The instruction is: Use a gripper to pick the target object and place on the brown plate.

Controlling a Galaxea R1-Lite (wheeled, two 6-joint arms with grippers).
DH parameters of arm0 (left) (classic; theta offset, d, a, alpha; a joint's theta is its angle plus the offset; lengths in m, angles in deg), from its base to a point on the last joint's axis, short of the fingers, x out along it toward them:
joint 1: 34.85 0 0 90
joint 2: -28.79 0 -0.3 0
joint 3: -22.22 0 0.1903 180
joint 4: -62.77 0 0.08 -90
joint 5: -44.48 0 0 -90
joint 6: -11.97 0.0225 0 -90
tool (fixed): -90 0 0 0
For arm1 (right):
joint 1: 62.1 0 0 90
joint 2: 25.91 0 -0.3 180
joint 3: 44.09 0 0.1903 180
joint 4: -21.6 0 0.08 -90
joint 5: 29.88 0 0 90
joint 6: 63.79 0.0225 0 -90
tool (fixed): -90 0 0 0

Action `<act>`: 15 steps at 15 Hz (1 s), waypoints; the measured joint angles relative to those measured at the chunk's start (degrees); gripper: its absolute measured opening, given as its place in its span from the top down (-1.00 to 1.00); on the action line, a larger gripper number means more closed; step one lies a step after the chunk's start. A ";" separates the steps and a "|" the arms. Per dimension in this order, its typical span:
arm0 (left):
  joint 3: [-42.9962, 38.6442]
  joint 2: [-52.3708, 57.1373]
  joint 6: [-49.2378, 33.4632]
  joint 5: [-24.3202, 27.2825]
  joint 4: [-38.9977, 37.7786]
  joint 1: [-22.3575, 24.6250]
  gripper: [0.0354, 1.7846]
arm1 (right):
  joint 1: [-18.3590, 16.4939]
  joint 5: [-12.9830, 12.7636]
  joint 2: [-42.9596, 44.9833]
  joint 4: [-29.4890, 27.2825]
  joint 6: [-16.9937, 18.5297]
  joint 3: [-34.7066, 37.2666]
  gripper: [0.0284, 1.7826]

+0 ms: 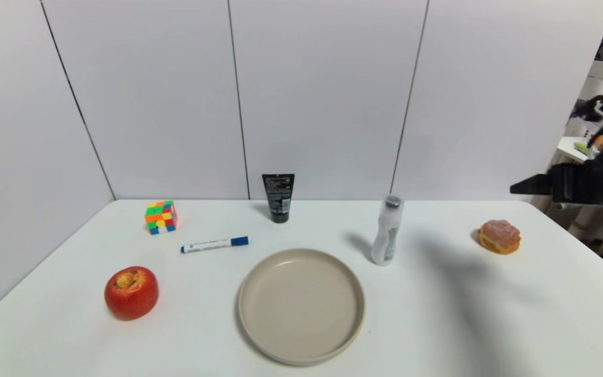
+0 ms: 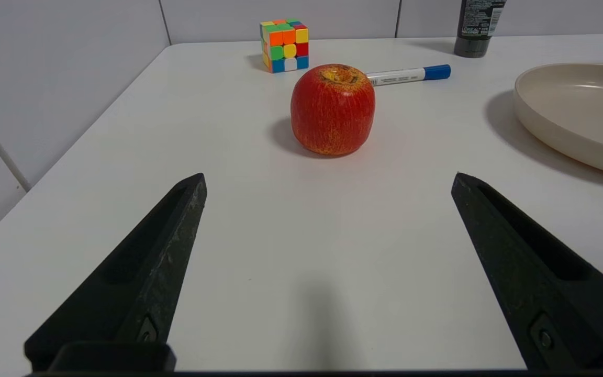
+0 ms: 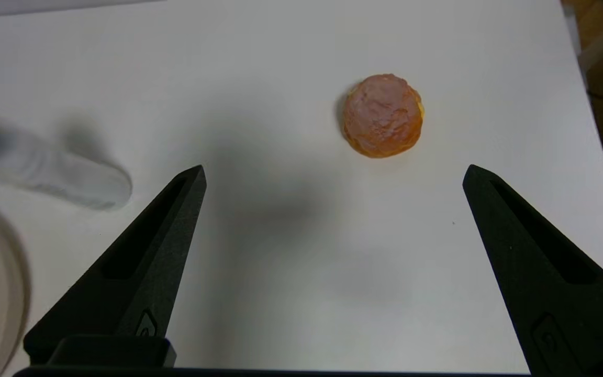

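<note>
The golden-brown bun with a pinkish top (image 1: 499, 236) sits on the white table at the far right, and it also shows in the right wrist view (image 3: 383, 115). My right gripper (image 1: 529, 187) hangs above the table's right side, over and in front of the bun. In its wrist view it (image 3: 333, 170) is open and empty, with the bun lying beyond the fingertips, toward one finger. The beige-tan plate (image 1: 301, 306) lies empty at the front centre. My left gripper (image 2: 327, 178) is open and empty, low over the table's left front, facing the red apple (image 2: 333, 110).
A clear bottle (image 1: 388, 230) stands between the plate and the bun. A red apple (image 1: 131, 292), a blue marker (image 1: 214, 244), a colour cube (image 1: 160, 217) and a black tube (image 1: 279, 197) are on the left and at the back. The table's right edge is near the bun.
</note>
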 joint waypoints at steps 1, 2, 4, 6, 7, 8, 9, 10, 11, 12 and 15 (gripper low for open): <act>0.00 0.00 0.00 0.00 0.00 0.00 -0.89 | -0.71 0.11 -5.21 -0.55 0.13 -3.11 -0.90; 0.00 0.00 0.00 0.00 0.00 0.00 -0.89 | -1.44 0.22 -10.45 -1.00 0.24 -6.56 -0.90; 0.00 0.00 0.00 0.00 0.00 0.00 -0.89 | -2.69 0.33 -19.40 -1.63 0.40 -12.92 -0.90; 0.00 0.00 0.00 0.00 0.00 0.00 -0.89 | -3.85 0.09 -26.08 -1.77 0.35 -18.08 -0.90; 0.00 0.00 0.02 0.00 0.00 0.00 -0.89 | -4.33 -0.09 -28.88 -1.90 0.38 -19.85 -0.90; 0.00 0.00 0.02 0.00 0.00 0.00 -0.89 | -4.72 -0.17 -31.56 -2.18 0.40 -21.28 -0.90; -0.02 0.00 0.00 0.00 0.00 0.00 -0.89 | -4.99 -0.24 -33.79 -2.54 0.40 -22.75 -0.90; -0.02 0.00 0.00 0.02 0.00 0.00 -0.89 | -5.23 -0.28 -35.80 -3.45 0.38 -24.06 -0.90; -0.02 0.00 0.00 0.00 0.00 0.00 -0.89 | -5.38 -0.28 -37.10 -4.66 0.33 -24.81 -0.90; -0.02 0.00 0.00 0.00 0.00 0.00 -0.89 | -5.46 -0.27 -38.14 -5.92 0.35 -25.22 -0.90; 0.00 0.00 0.00 0.00 0.00 0.00 -0.89 | -5.51 -0.24 -39.69 -6.97 0.33 -25.60 -0.90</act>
